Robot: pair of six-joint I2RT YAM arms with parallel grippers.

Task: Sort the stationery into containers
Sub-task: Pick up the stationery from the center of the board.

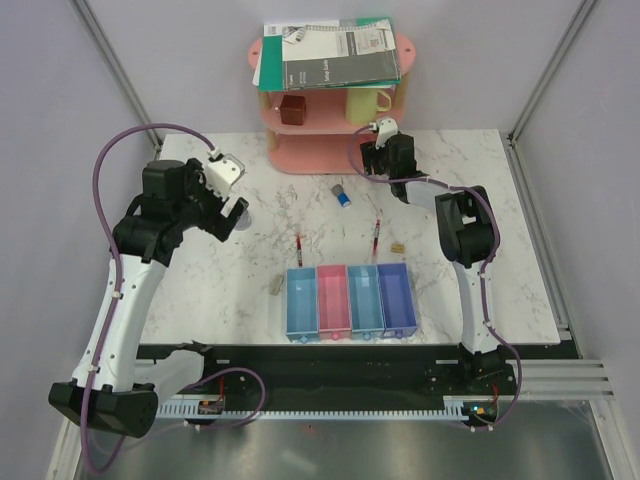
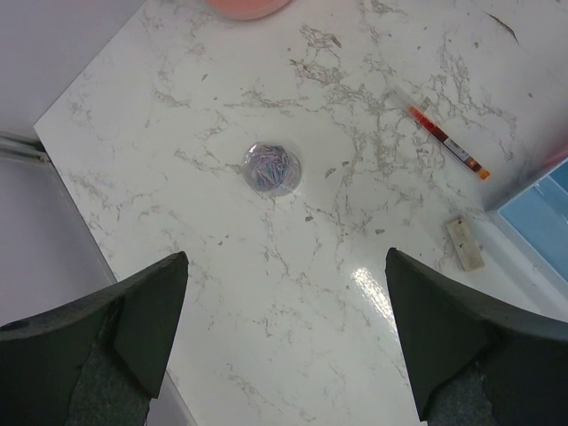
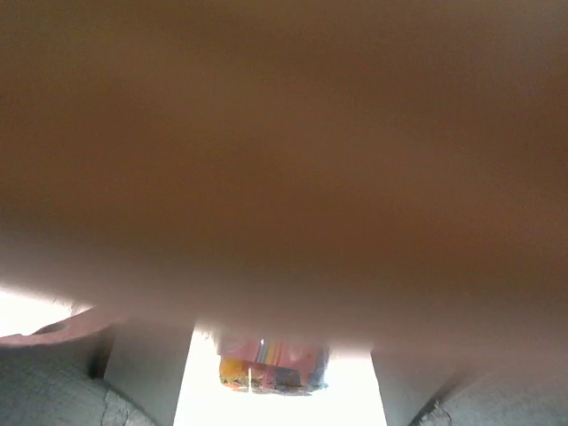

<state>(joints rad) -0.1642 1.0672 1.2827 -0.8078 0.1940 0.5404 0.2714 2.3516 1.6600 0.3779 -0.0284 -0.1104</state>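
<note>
The containers (image 1: 350,298), four joined trays in blue, pink, light blue and violet-blue, stand near the table's front. Two red pens (image 1: 299,246) (image 1: 376,235) lie just behind them. A blue-capped tube (image 1: 342,194), a tan block (image 1: 397,245) and a grey block (image 1: 279,287) lie loose. My left gripper (image 2: 284,256) hangs open above the bare marble, short of a round greyish disc (image 2: 272,168). My right gripper (image 1: 384,128) reaches into the pink rack's lower shelf. Its jaws stand apart around a small pink, orange and blue item (image 3: 273,371), with gaps on both sides.
The pink shelf rack (image 1: 330,150) at the back holds grey-green notebooks (image 1: 328,52), a brown cube (image 1: 293,108) and a yellow mug (image 1: 365,100). The shelf's underside (image 3: 284,160) fills most of the right wrist view. Grey walls close in left and right.
</note>
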